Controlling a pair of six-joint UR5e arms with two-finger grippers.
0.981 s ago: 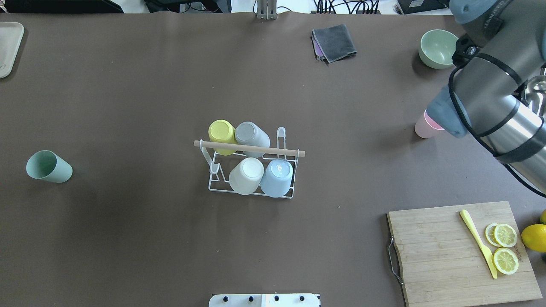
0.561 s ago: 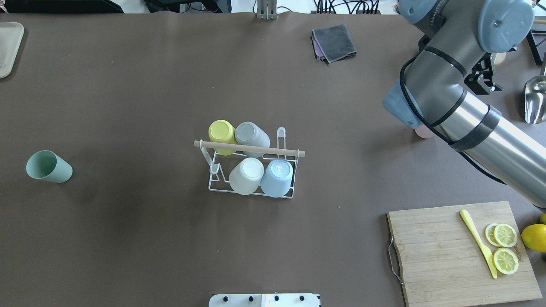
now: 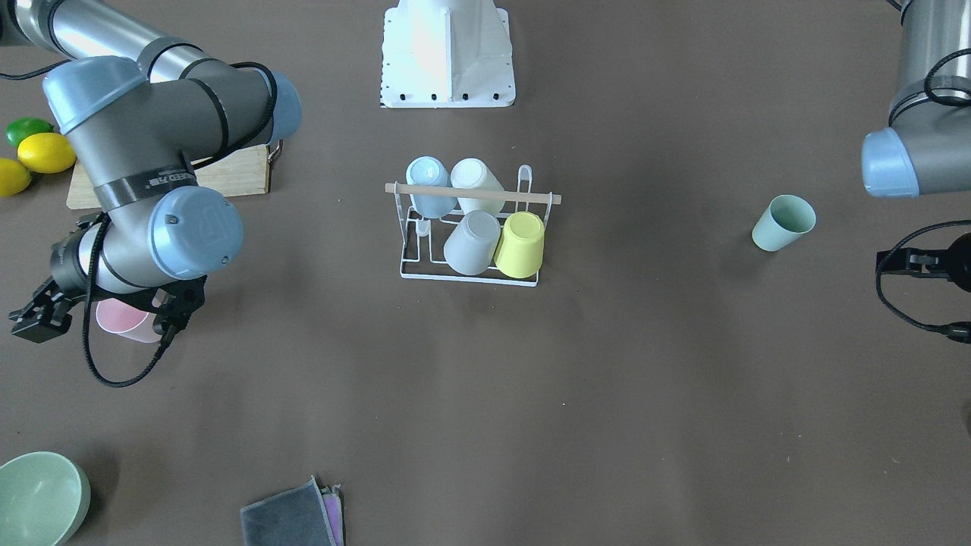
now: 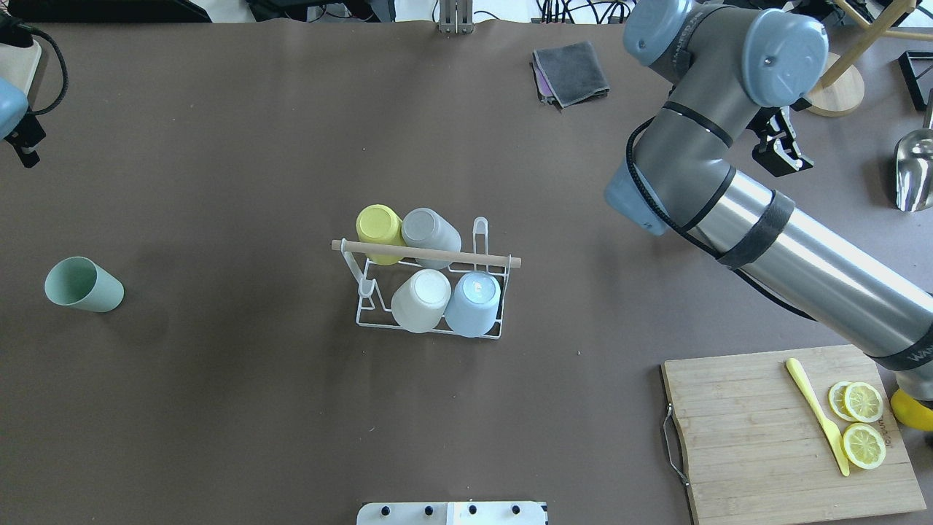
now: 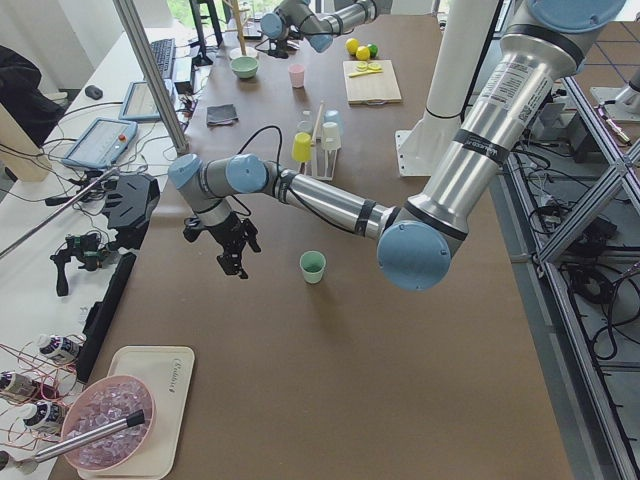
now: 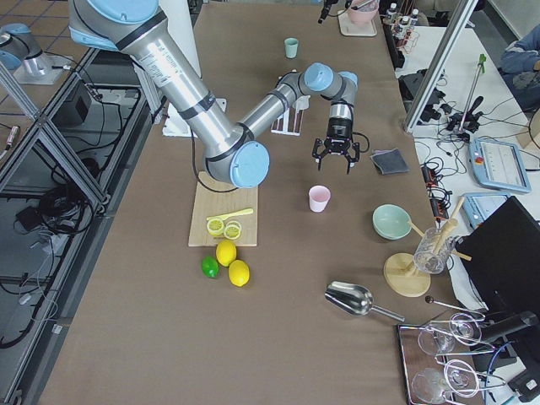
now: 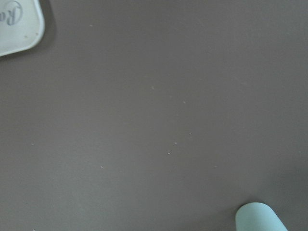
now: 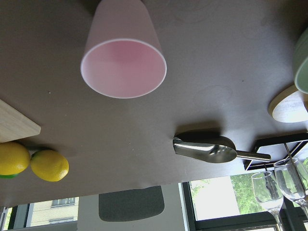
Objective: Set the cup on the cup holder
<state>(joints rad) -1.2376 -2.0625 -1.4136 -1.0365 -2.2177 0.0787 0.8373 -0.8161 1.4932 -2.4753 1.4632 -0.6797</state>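
Note:
The cup holder (image 4: pixel 503 259), a white wire rack with a wooden rod, stands mid-table and carries a yellow, a grey, a cream and a light blue cup upside down. A pink cup (image 3: pixel 121 324) stands upright at the robot's right. It fills the top of the right wrist view (image 8: pixel 124 55) and is hidden under the arm in the overhead view. My right gripper (image 3: pixel 102 318) hovers above it, open and holding nothing. A mint green cup (image 4: pixel 84 286) stands upright at the left. My left gripper (image 4: pixel 23 138) hangs beyond it at the table's far-left edge, open and holding nothing.
A wooden cutting board (image 4: pixel 758 437) with lemon slices and a yellow knife lies front right, with whole lemons (image 3: pixel 45 152) beside it. A folded grey cloth (image 4: pixel 571 71), a green bowl (image 3: pixel 38 504) and a metal scoop (image 4: pixel 915 171) lie along the far right. A white tray (image 7: pixel 19 24) lies far left.
My right arm has swung further in over the table and now covers the pink cup in the overhead view. The left gripper has come into view at the far-left edge.

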